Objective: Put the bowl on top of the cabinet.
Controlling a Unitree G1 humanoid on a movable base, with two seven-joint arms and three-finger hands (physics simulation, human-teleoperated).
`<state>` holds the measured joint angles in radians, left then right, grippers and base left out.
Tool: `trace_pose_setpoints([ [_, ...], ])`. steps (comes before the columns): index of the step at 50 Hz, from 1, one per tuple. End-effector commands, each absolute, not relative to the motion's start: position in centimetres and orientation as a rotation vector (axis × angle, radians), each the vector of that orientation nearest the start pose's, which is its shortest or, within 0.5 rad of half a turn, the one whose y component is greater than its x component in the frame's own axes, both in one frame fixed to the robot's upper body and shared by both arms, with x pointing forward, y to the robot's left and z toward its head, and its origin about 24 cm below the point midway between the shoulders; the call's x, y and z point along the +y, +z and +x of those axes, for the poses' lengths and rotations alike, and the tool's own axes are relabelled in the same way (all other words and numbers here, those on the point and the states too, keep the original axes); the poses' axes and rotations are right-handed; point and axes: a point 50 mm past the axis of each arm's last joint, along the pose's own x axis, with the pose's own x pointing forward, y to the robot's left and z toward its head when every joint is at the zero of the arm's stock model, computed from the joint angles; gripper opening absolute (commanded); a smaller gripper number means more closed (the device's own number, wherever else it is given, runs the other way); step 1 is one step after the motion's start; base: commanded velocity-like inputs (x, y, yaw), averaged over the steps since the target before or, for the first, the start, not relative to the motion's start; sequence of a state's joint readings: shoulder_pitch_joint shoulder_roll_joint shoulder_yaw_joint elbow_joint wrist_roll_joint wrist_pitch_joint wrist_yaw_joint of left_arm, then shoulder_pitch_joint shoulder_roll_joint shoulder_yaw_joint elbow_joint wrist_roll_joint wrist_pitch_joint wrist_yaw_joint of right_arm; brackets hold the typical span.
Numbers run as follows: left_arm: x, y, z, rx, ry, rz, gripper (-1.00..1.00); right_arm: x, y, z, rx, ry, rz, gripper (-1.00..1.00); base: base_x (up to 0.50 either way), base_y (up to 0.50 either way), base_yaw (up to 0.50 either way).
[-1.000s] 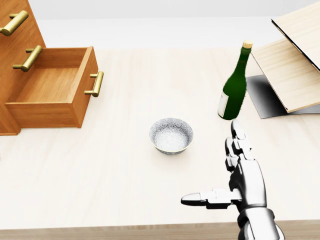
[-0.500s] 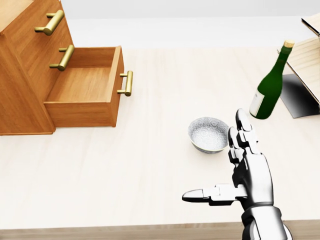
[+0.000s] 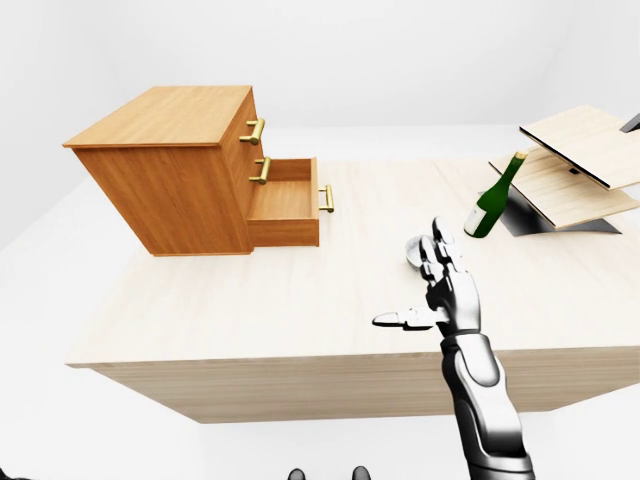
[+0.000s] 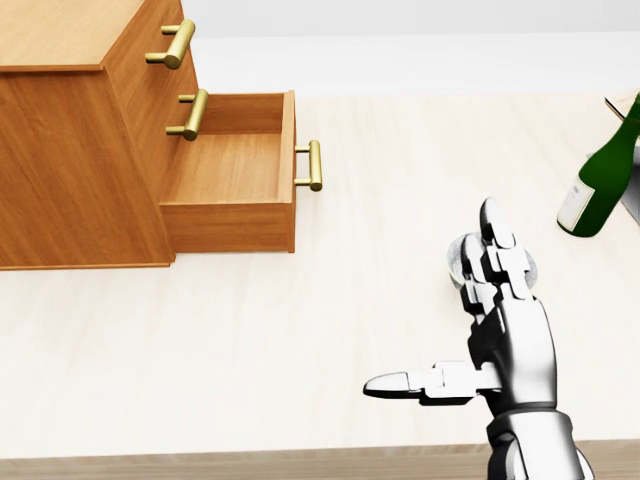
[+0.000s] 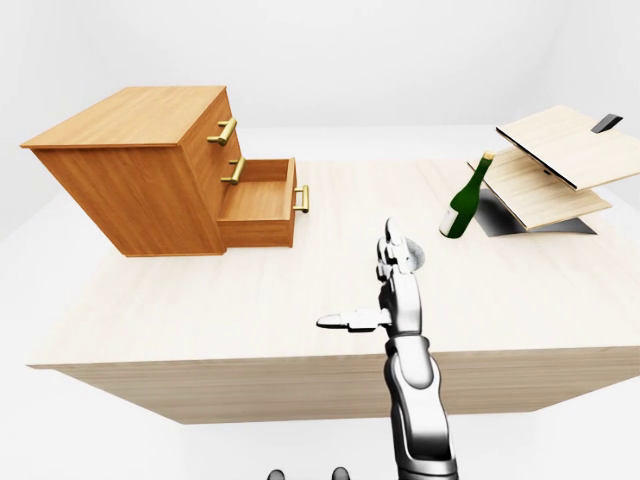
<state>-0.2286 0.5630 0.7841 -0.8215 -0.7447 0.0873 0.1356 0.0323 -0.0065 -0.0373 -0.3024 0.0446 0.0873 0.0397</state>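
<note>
The shift left toward the cabinet is judged to be the step in hand: the bowl [image 4: 454, 265] is seen on the worktop [image 4: 250, 330], well apart from the cabinet [image 4: 70, 150] and half hidden behind the right hand [image 4: 510, 345], whose fingers [image 4: 495, 228] are spread wide and empty, and moving on left to the cabinet is called for next.

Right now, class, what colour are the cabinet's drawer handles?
The handles are brass-gold; the head view shows them best.
</note>
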Motion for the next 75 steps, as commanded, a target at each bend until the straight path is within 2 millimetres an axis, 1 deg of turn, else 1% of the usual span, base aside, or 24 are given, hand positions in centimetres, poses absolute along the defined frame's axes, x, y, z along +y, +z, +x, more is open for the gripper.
trace_pose_setpoints([
  [1, 26.6, 32.0, 13.0, -1.217, 0.184, 0.0, 1.0, -15.9, 10.2, 24.1, -0.212, 0.004, 0.029, 1.0, 0.0, 0.0, 0.0],
  [4, 26.6, 32.0, 13.0, -1.216, 0.183, -0.005, 1.0, -15.9, 10.5, 24.0, -0.225, 0.006, 0.035, 1.0, 0.0, 0.07, 0.0],
  [17, 26.6, 32.2, 12.9, -1.215, 0.18, -0.02, 1.0, -16.0, 10.4, 24.0, -0.221, 0.007, 0.043, 1.0, 0.0, 0.48, 0.0],
  [31, 26.6, 32.0, 13.0, -1.206, 0.179, -0.021, 1.0, -15.8, 10.9, 23.9, -0.243, 0.025, 0.056, 1.0, 0.0, 0.02, 0.0],
  [33, 26.6, 32.2, 12.9, -1.215, 0.178, -0.026, 1.0, -15.8, 11.1, 23.6, -0.254, 0.036, 0.052, 1.0, 0.36, 0.0, 0.0],
  [36, 26.6, 32.2, 12.9, -1.215, 0.178, -0.029, 1.0, -15.8, 10.9, 23.8, -0.244, 0.032, 0.048, 1.0, 0.5, 0.0, 0.0],
  [40, 26.6, 32.2, 12.8, -1.215, 0.177, -0.031, 1.0, -15.9, 11.3, 23.7, -0.26, 0.028, 0.05, 1.0, 0.5, 0.0, 0.0],
  [49, 26.7, 32.2, 12.8, -1.216, 0.179, -0.029, 1.0, -15.9, 10.9, 23.8, -0.245, 0.025, 0.051, 1.0, 0.5, 0.0, 0.0],
  [53, 26.7, 32.3, 12.8, -1.217, 0.179, -0.031, 1.0, -15.9, 11.2, 23.6, -0.258, 0.022, 0.053, 1.0, 0.5, 0.0, 0.0],
  [56, 26.7, 32.3, 12.7, -1.22, 0.178, -0.035, 1.0, -15.9, 10.9, 23.8, -0.243, 0.021, 0.053, 1.0, 0.5, 0.0, 0.0],
  [61, 26.7, 32.4, 12.7, -1.217, 0.179, -0.038, 1.0, -15.9, 10.9, 23.9, -0.242, 0.017, 0.049, 1.0, 0.47, 0.0, 0.0],
  [68, 26.8, 32.4, 12.7, -1.218, 0.178, -0.042, 1.0, -15.9, 11.2, 23.7, -0.259, 0.016, 0.048, 1.0, 0.05, 0.0, 0.0],
  [75, 26.7, 32.3, 12.9, -1.212, 0.178, -0.04, 1.0, -15.8, 11.1, 23.8, -0.252, 0.02, 0.038, 1.0, 0.03, 0.43, 0.0],
])
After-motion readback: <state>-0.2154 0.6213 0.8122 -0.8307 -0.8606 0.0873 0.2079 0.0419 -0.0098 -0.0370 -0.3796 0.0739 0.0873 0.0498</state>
